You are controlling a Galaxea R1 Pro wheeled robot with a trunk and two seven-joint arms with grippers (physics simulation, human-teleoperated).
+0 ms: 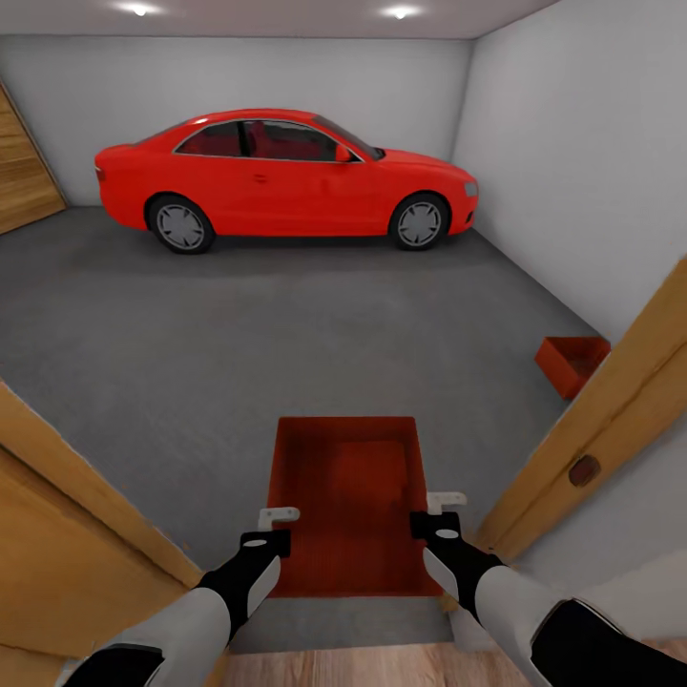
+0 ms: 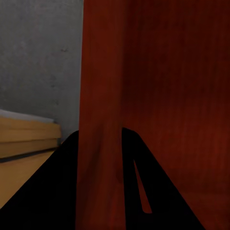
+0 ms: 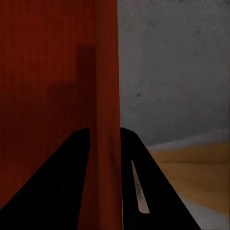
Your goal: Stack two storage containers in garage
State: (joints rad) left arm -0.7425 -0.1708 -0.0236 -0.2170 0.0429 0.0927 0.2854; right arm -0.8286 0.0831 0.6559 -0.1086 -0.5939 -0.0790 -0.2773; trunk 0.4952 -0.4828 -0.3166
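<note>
I carry one storage container point(image 1: 348, 501) between my hands: my left gripper point(image 1: 270, 530) pinches its left wall, my right gripper point(image 1: 439, 513) its right wall. The other container point(image 1: 571, 364) sits on the garage floor point(image 1: 239, 324), by the right wall.

Left hand point(image 2: 101, 158) fingers straddle container point(image 2: 158, 96) wall; grey floor point(image 2: 38, 57) and wood frame point(image 2: 24, 139) beside.
</note>
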